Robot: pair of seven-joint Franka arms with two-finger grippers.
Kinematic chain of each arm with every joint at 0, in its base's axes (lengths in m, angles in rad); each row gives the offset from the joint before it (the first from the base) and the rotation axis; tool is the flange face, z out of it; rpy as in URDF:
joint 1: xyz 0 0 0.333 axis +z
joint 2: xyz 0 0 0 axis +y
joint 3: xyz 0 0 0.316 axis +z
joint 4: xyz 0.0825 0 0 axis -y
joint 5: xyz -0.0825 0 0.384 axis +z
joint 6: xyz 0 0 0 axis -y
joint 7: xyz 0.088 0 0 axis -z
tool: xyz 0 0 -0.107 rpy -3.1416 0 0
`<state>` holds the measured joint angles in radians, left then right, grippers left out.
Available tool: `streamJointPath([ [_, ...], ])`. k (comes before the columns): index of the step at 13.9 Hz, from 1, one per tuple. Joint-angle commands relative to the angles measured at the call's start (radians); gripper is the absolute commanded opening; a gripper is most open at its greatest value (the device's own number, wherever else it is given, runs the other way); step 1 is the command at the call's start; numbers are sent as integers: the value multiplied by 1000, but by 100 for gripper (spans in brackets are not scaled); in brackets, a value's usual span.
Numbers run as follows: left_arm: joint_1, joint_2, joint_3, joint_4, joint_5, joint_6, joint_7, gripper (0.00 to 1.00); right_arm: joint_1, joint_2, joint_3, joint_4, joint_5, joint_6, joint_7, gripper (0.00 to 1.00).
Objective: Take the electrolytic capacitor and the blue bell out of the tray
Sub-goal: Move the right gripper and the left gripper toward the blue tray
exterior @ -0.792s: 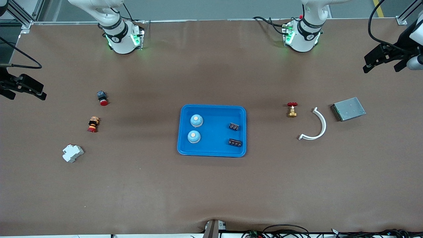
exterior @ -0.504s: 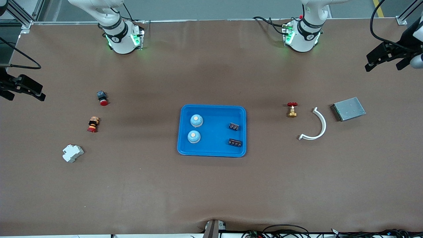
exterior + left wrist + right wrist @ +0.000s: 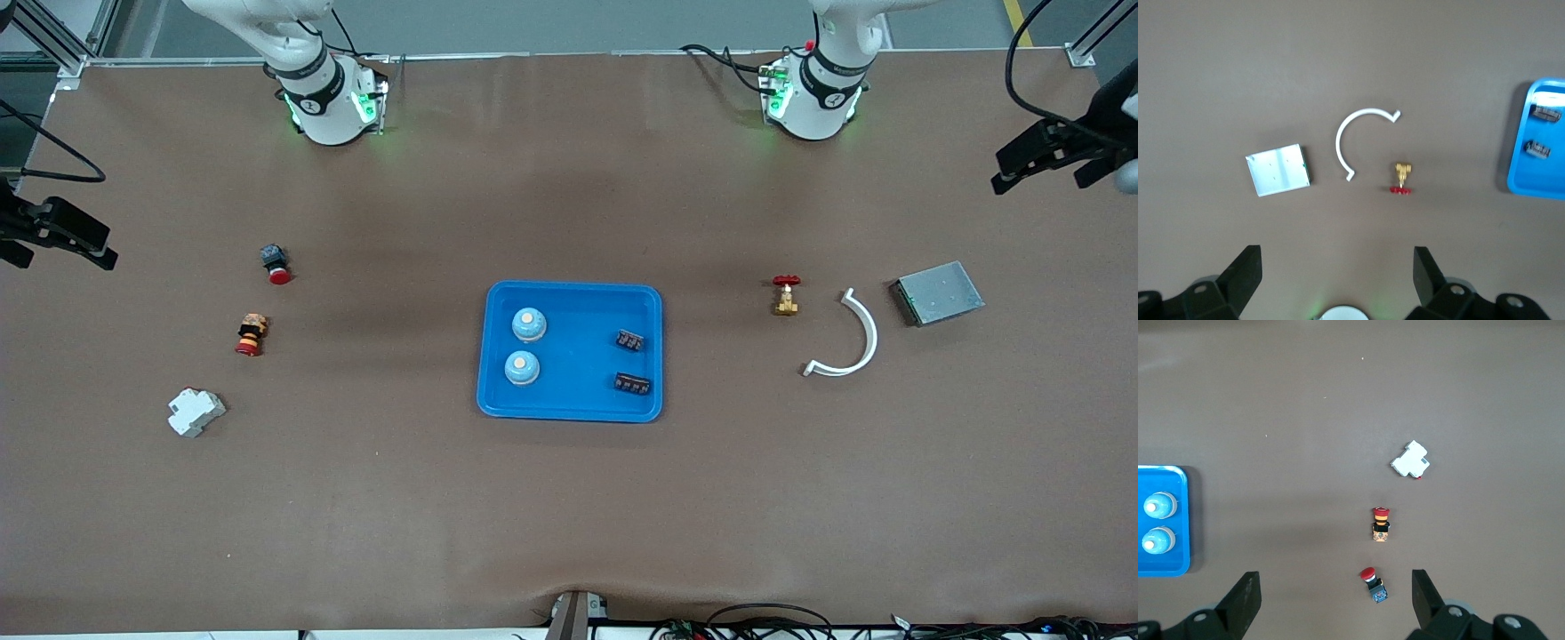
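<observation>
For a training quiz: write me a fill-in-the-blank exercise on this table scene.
1. The blue tray holds two bells and two ____ capacitors.
2. The brass valve has a ____ handwheel.
3. The white curved strip lies between the valve and the ____ box.

Missing: black; red; grey

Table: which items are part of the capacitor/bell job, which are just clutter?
Job:
- tray
- two bells, in the tray
- two capacitors, in the tray

Clutter:
- valve
- white arc
- metal box
- two red-capped buttons
- white breaker
</observation>
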<state>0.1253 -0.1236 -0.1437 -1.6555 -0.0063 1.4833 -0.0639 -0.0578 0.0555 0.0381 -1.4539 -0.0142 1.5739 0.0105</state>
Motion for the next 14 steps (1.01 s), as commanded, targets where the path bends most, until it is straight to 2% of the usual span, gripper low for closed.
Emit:
streamJointPath([
  [1, -4, 36, -42, 0, 11, -18, -20, 100, 22, -17, 8, -39, 5, 9, 17, 100],
  [4, -4, 76, -96, -39, 19, 47, -118, 100, 85, -19, 8, -45, 4, 2, 127, 100],
  [8, -6, 114, -168, -148, 19, 240, -273, 100, 173, -13, 9, -88, 2, 20, 235, 100],
  [11, -6, 195, -256, -147, 20, 300, -488, 100, 223, -16, 12, -202, 4, 118, 291, 100],
  [14, -9, 266, -321, -151, 20, 383, -638, 100, 326, -14, 11, -261, 4, 142, 497, 100],
])
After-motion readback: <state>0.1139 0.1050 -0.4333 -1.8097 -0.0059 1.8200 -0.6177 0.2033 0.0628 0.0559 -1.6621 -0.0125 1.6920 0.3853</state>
